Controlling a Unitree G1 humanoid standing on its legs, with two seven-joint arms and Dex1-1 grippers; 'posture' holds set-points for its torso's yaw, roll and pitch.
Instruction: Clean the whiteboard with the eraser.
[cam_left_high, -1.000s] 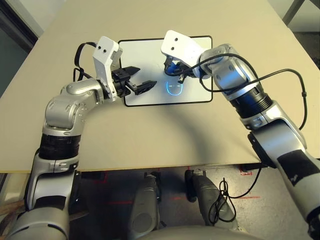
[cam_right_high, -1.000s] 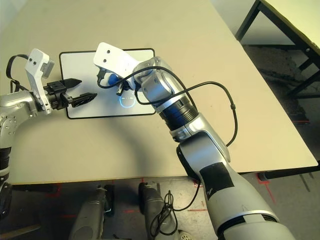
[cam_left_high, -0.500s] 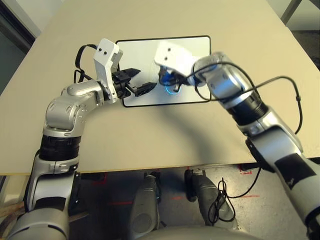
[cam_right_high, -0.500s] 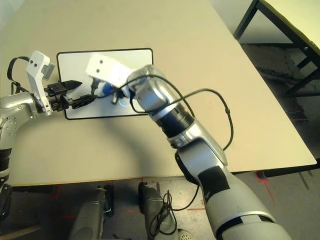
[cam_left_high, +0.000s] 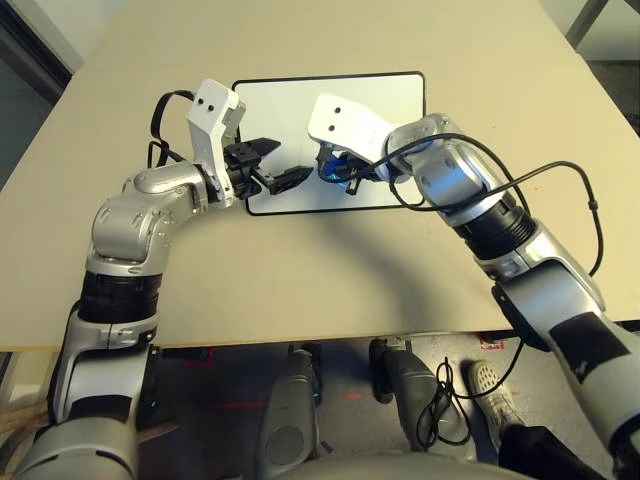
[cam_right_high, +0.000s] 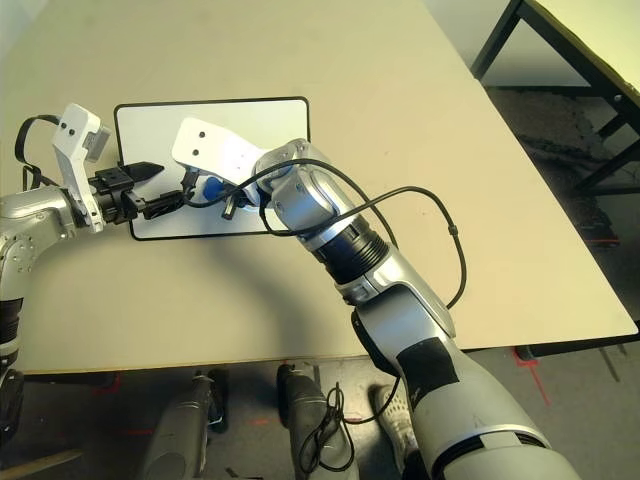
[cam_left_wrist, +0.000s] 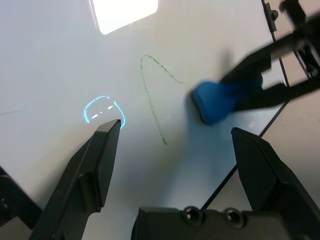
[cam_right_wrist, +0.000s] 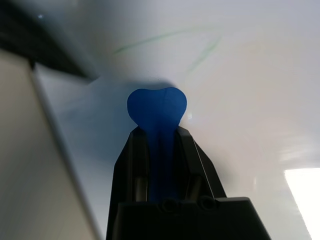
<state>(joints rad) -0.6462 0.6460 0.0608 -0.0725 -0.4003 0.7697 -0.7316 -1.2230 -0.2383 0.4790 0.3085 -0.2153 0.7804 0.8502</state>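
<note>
Right gripper (cam_right_wrist: 159, 137) clamps the blue eraser (cam_left_wrist: 218, 100) down on the whiteboard (cam_left_high: 390, 95) (green scribble (cam_left_wrist: 150, 95) alongside); left gripper (cam_left_wrist: 175, 145) hovers nearby, fingers spread wide, empty.

The whiteboard (cam_left_high: 340, 100) is lying on the table (cam_left_high: 300, 270) in the frame's upper centre; the eraser (cam_left_high: 331, 166) is held in the right gripper's fingers, to the right of the left gripper (cam_left_high: 277, 164).
</note>
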